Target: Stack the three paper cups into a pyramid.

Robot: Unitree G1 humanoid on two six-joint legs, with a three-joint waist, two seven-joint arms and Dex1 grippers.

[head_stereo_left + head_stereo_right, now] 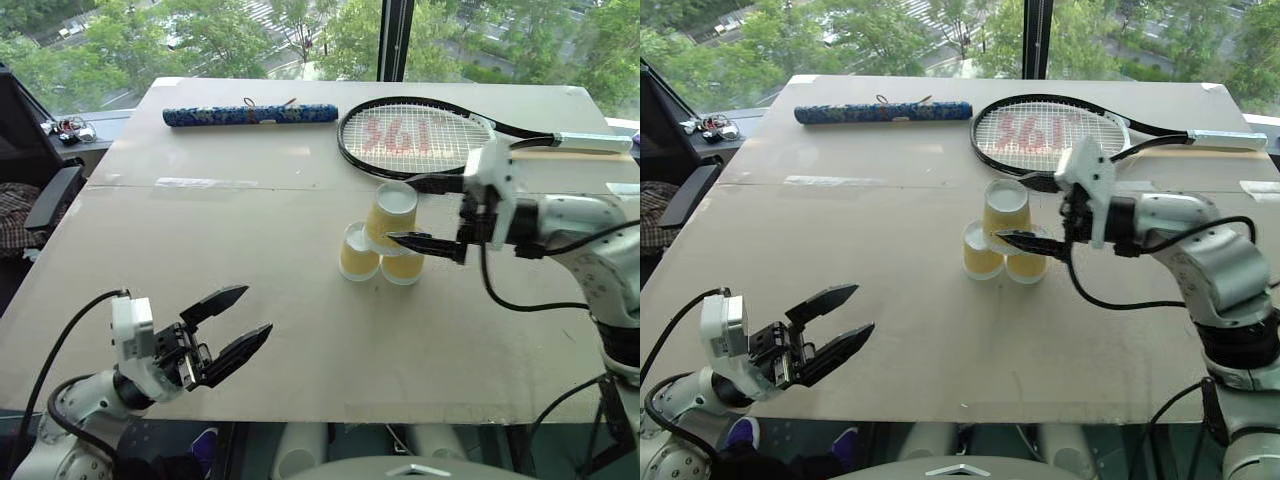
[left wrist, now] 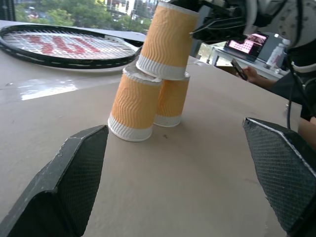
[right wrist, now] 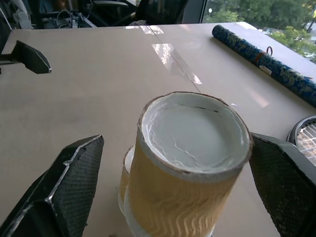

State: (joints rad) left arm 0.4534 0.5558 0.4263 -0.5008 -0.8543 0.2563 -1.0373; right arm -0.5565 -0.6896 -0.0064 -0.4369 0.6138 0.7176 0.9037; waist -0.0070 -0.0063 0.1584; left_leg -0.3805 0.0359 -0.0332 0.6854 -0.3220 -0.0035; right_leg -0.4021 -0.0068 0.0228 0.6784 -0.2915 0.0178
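Left hand [image 1: 238,318]: low over the near-left bench [image 1: 250,240], fingers spread wide, holding nothing. Rolled blue mat [image 1: 250,115]: far edge. Pyramid [image 1: 382,240], bench centre: two inverted paper cups [image 1: 358,255] touching, third cup [image 1: 390,215] tilted on top; second base cup partly hidden. Right hand [image 1: 418,212]: fingers spread either side of top cup, contact indiscernible. Racket [image 1: 415,138]: behind the cups, head edge partly hidden.

Head views overlook table [image 1: 250,330]; wrist cameras face cups [image 2: 148,84].
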